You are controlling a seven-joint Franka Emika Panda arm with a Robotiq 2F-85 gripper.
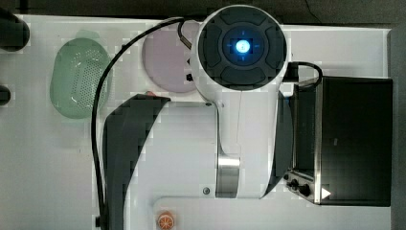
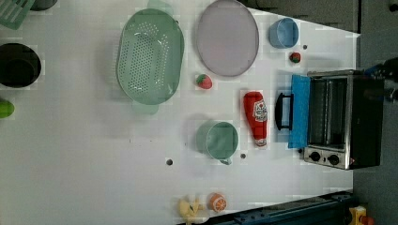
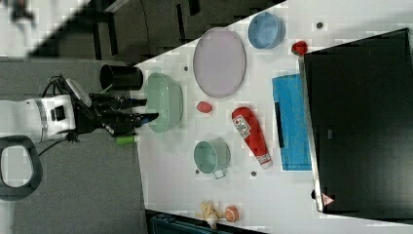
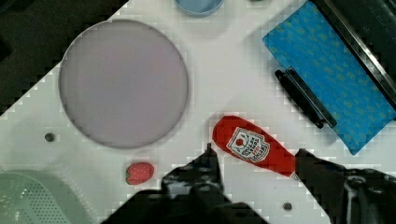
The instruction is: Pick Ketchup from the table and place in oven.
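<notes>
The ketchup [image 2: 256, 118] lies on its side on the white table [image 2: 84, 159], just beside the oven's [image 2: 345, 119] lowered blue door [image 2: 299, 111] with its black handle, cap toward the left view's bottom. The top view hides the bottle under the arm's white body, showing the oven's black top and, past the arm, parts of the green colander [image 1: 79, 79] and the pale purple plate [image 1: 165, 62]. The right view shows the gripper [image 3: 148, 109] raised clear of the table, its two dark fingers apart with nothing between them. In the wrist view the fingers [image 4: 205, 170] stand at either end of the bottle, well above it. Around the bottle in the left view sit a green mug [image 2: 218, 139], a strawberry [image 2: 203, 81], a blue bowl [image 2: 283, 33], a second small red fruit [image 2: 294, 57], and an orange slice [image 2: 217, 202] near the table's edge. The bottle's white-and-dark label carries writing too small to read.
</notes>
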